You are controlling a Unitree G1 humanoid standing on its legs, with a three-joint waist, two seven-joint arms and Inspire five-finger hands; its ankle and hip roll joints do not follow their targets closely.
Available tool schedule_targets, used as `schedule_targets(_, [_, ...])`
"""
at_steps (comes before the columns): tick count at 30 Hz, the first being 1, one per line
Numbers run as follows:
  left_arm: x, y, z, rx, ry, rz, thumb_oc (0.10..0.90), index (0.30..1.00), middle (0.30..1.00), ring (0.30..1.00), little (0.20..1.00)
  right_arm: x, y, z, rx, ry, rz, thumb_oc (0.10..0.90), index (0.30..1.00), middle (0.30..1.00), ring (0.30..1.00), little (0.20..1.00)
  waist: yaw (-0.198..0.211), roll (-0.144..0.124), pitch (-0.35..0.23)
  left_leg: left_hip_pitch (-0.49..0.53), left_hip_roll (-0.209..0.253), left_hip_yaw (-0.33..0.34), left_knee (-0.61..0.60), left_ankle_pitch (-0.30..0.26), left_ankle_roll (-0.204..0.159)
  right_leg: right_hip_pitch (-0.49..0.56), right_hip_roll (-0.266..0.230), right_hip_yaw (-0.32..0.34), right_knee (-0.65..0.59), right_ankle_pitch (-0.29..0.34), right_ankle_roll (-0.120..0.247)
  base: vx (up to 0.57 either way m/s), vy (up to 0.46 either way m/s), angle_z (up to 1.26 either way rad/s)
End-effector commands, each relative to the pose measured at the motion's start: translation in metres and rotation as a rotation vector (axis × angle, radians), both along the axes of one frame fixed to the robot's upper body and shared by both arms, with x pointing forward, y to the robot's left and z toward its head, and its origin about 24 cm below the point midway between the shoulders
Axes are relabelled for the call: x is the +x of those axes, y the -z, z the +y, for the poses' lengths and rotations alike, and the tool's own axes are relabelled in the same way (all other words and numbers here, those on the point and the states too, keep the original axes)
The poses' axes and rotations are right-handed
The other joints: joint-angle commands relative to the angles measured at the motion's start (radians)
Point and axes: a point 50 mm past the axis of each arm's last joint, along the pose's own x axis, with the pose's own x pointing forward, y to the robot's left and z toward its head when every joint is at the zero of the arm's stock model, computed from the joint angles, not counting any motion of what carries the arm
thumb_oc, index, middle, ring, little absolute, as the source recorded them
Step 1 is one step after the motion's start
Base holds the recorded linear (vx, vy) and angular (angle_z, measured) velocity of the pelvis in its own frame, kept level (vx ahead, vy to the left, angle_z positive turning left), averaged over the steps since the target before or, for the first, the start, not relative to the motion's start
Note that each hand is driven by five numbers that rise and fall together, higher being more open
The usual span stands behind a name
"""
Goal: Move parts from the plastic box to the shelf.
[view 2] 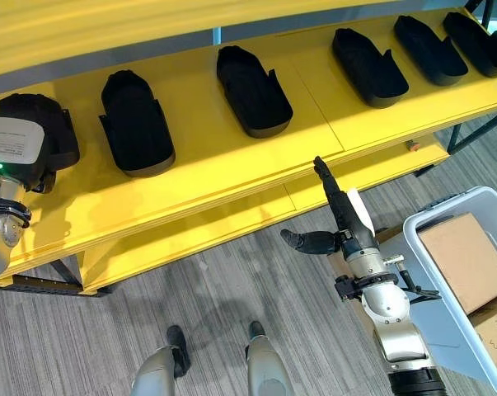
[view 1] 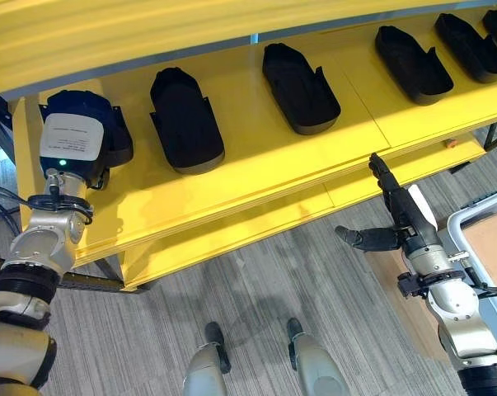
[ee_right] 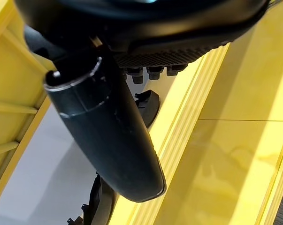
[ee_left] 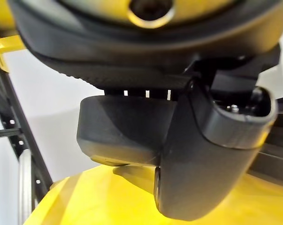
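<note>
Parts: six black ones line the yellow shelf [view 2: 232, 177], the 9 o'clock part [view 2: 35, 124] gripped by the left hand [view 1: 71, 140], while the right hand [view 2: 339, 223] at 4 o'clock is spread empty beside the grey box [view 2: 446, 297].

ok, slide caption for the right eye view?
Left hand at the leftmost black part on the yellow shelf; right hand open.

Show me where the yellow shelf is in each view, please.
Left eye view: yellow shelf across the upper half.
Right eye view: again the upper half.
Left wrist view: bottom, under the left hand.
Right wrist view: right side, beside the right hand.
Shared landmark: black parts.
</note>
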Motion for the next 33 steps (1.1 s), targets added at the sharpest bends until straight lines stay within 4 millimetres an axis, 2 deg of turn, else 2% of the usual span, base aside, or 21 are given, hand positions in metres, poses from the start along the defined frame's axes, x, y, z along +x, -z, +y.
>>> schedule_targets(1, [-0.019,-0.031,0.034,-0.033,-0.119,-0.109,0.4,0.3,0.3,0.3,0.3,-0.009,-0.055,-0.003,0.005,-0.04,-0.289,0.9,1.0,1.0,1.0,1.0,0.021,-0.019,-0.05,-0.07,0.025,-0.089,0.136,-0.066,-0.03,0.172,-0.086,-0.094,-0.166,0.034,0.042,0.01,-0.011,0.04])
schedule_targets(10, [-0.024,-0.03,0.037,-0.054,-0.124,-0.128,0.4,0.3,0.3,0.3,0.3,-0.008,-0.054,-0.003,0.007,-0.041,-0.281,0.9,1.0,1.0,1.0,1.0,0.039,-0.026,-0.04,-0.077,0.024,-0.105,0.148,-0.069,-0.027,0.177,-0.084,-0.109,-0.158,0.028,0.04,0.0,-0.005,0.03])
schedule_targets(15, [-0.017,-0.034,0.025,-0.042,-0.078,-0.133,0.4,0.3,0.3,0.3,0.3,-0.004,-0.054,0.001,0.01,-0.054,-0.275,0.9,1.0,1.0,1.0,1.0,0.05,-0.029,-0.05,-0.083,0.015,-0.12,0.144,-0.063,-0.025,0.186,-0.089,-0.129,-0.15,0.023,0.039,0.01,-0.003,0.13])
schedule_targets(24, [0.005,-0.046,-0.016,-0.011,0.049,-0.151,0.4,0.3,0.3,0.3,0.3,0.006,-0.051,0.011,-0.001,-0.069,-0.249,0.9,1.0,1.0,1.0,1.0,0.069,-0.039,-0.07,-0.094,-0.007,-0.15,0.158,-0.07,-0.019,0.21,-0.104,-0.169,-0.141,0.016,0.043,0.0,0.017,0.19])
schedule_targets(33, [0.009,-0.05,-0.019,-0.039,0.043,-0.163,0.4,0.3,0.3,0.3,0.3,0.007,-0.048,0.014,-0.01,-0.08,-0.232,0.9,1.0,1.0,1.0,1.0,0.075,-0.05,-0.078,-0.101,-0.012,-0.154,0.17,-0.074,-0.018,0.223,-0.107,-0.173,-0.152,0.016,0.042,0.0,0.013,0.05])
